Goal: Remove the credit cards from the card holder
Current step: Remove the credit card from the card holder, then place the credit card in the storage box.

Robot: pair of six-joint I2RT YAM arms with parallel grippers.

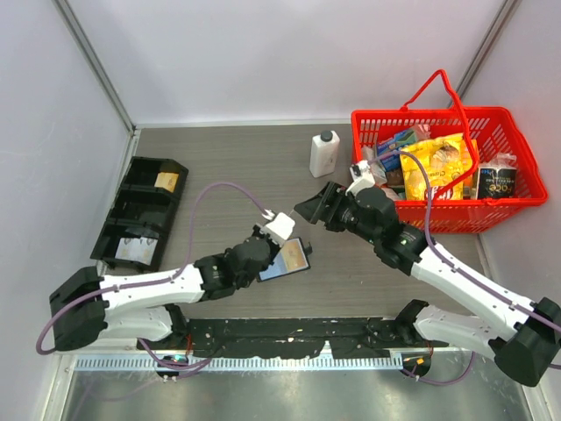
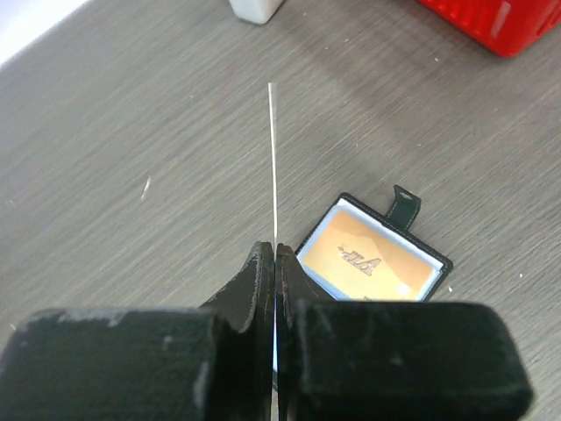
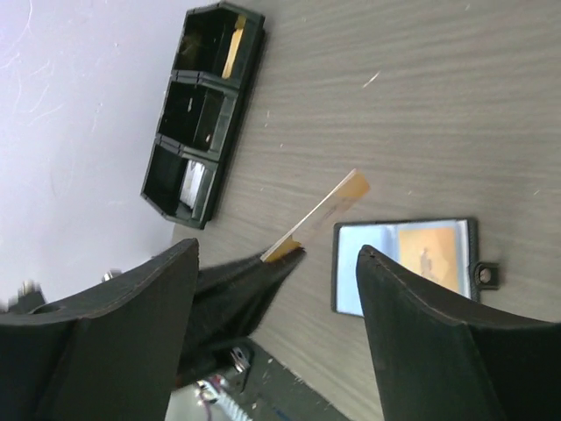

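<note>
Left gripper (image 2: 275, 256) clamped on one credit card (image 2: 273, 158), edge-on, long axis straight out from fingertips. Just right of it, card holder (image 2: 405, 207) open flat on table (image 2: 131, 175), orange card (image 2: 364, 259) inside. Right gripper (image 3: 273, 254) spread wide, farther off.

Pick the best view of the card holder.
Right wrist: the card holder lies open, nearly whole, cards showing. Left wrist sees it close, but the left gripper covers its near end. Top external shows it small, partly behind that gripper.
</note>
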